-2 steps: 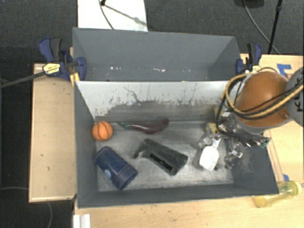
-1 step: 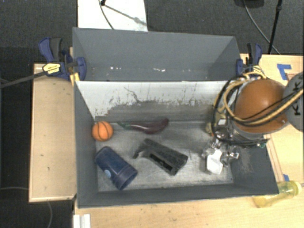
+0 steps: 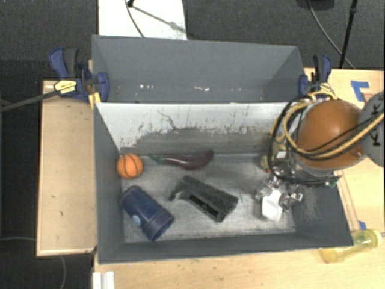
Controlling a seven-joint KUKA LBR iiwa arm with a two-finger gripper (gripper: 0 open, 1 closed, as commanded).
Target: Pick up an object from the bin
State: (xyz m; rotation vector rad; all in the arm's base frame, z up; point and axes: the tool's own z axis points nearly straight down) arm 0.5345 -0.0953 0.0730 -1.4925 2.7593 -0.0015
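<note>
The gripper was seen low over the floor at the right end of the grey bin. Whether it stood open or closed could not be told (the orange wrist cover and its cables hid much of it from above). A small white block was found directly at its tip, a little toward the view's lower left and touching it or very nearly so. No clear grip on the block was shown, so it could not be called held. Its longer side appeared to run roughly from the back wall toward the front wall.

The coming move was judged to turn on that slight offset: the tip would have to be centred over the block and closed across its narrow width.

Everything else was placed to the view's left of the white block:
- **Nearest:** a black wedge-shaped tool, lying slantwise, with bare floor between.
- **Beyond it, toward the back wall:** a dark purple aubergine-like thing.
- **Farther left:** an orange ball.
- **Not as far as the ball, toward the front wall:** a blue cylinder.

Nothing was seen in the way of the block. Only the bin's right wall, near the block's other side, was judged a constraint.
</note>
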